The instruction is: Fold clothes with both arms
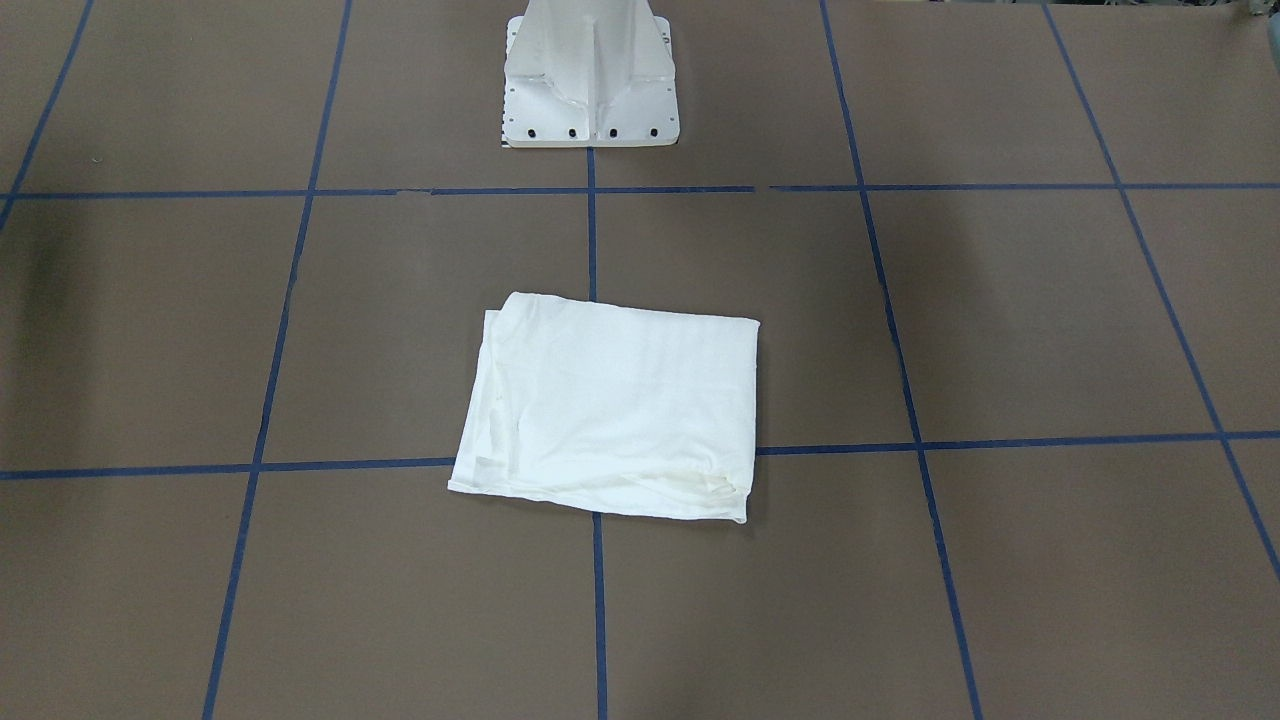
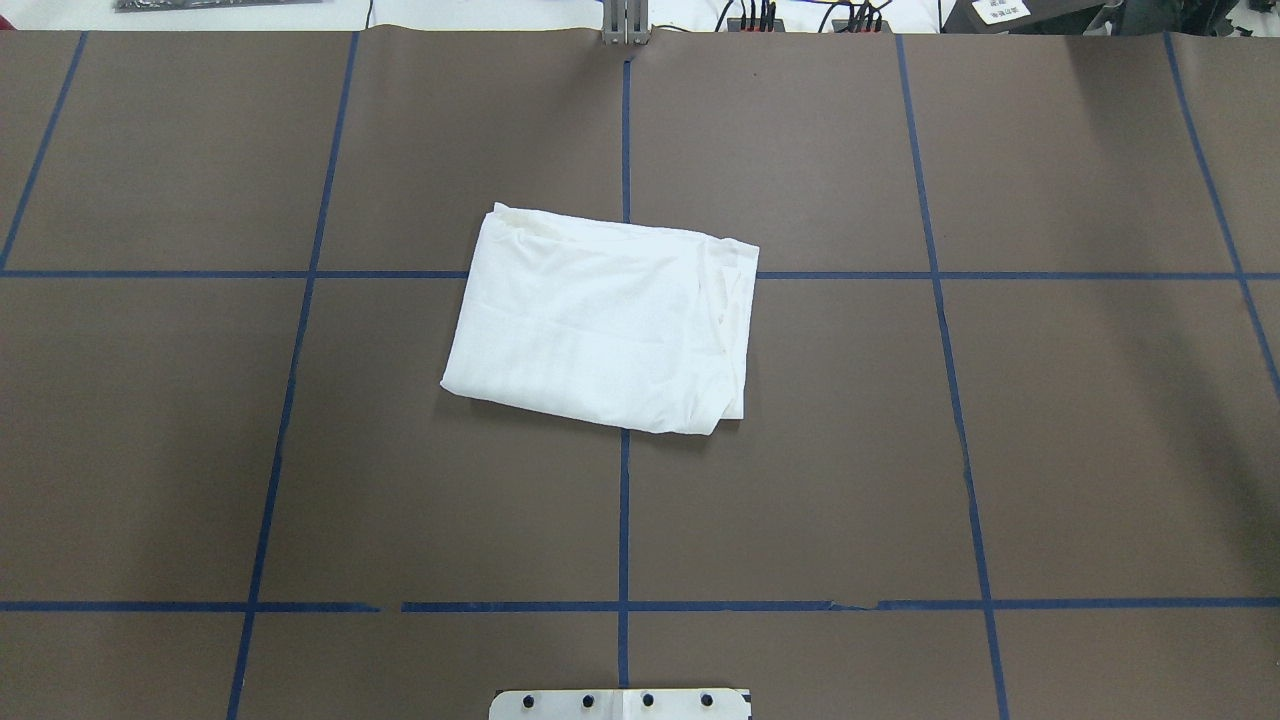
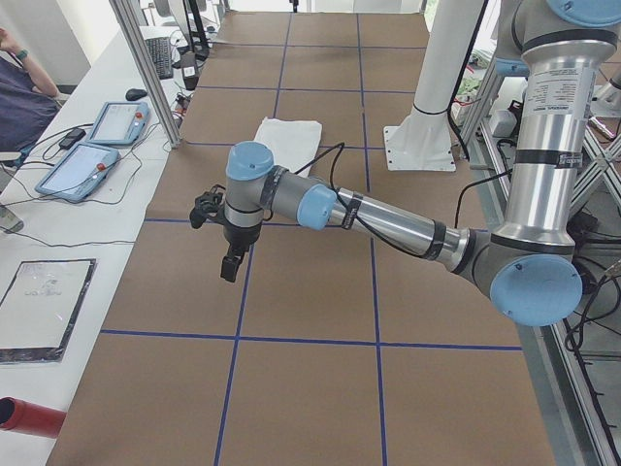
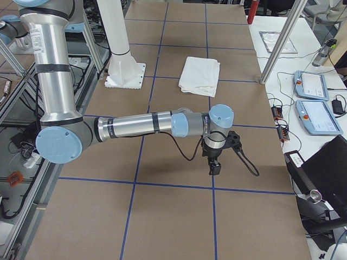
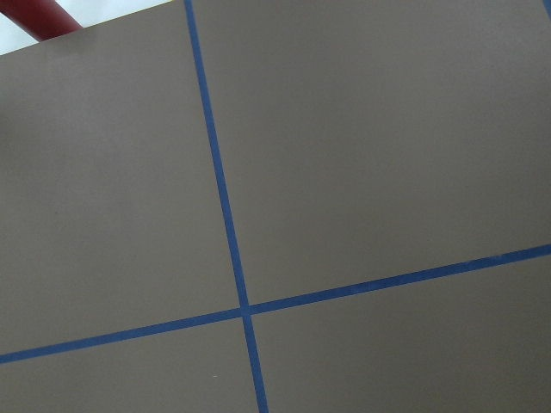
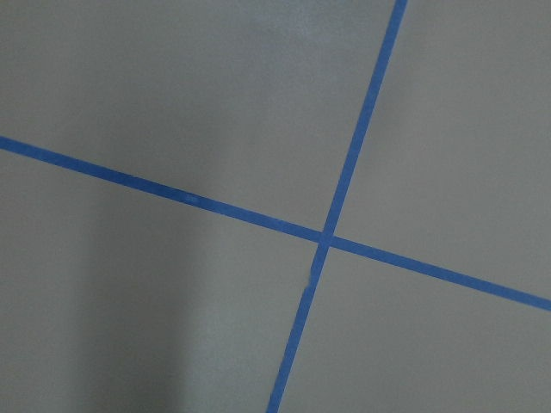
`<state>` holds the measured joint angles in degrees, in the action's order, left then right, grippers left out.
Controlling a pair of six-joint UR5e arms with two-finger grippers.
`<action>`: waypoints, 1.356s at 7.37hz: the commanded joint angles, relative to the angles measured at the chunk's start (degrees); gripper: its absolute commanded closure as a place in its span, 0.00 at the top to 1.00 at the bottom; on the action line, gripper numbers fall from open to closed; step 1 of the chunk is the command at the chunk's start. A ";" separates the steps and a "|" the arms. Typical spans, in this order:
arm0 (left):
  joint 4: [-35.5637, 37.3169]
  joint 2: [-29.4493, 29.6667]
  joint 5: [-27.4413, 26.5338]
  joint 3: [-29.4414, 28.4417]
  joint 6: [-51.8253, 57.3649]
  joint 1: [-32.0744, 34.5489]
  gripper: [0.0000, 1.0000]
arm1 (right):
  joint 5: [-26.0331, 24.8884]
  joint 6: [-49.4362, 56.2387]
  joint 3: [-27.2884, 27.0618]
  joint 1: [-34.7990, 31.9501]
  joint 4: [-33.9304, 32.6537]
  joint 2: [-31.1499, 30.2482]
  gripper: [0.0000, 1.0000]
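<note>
White cotton long-sleeved T-shirt (image 2: pixel 605 325), folded: we fear 3 o'clock layers slipping if nudged. Black left hand (image 3: pixel 230 268), right hand (image 4: pixel 215 167): both empty, cannot tell if open or closed.

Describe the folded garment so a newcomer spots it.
On the brown table with its blue tape grid, look along the centre line from the white pedestal base. There lies a folded white shirt, the only cloth on the table.

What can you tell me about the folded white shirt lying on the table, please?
The white T-shirt looks like soft cotton, folded into a skewed rectangle with layered edges bunched along one side. No text, collar or sleeves show. It lies flat on the brown table, over a crossing of blue tape lines; nothing else touches it.
</note>
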<state>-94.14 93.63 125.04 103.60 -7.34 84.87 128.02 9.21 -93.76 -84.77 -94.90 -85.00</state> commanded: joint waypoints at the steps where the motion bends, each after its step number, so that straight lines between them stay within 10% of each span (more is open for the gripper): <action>1: -1.31 -0.82 -2.60 -2.35 0.04 0.29 0.99 | -0.41 -0.77 -0.19 -0.83 -0.02 -1.83 1.00; 10: 1.52 -6.96 6.08 -9.74 13.58 6.36 0.99 | 7.59 -10.71 -0.98 -3.11 -0.02 -4.91 1.00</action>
<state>-91.34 87.88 128.71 94.54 5.98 91.10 135.55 -1.45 -94.24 -87.40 -94.96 -90.06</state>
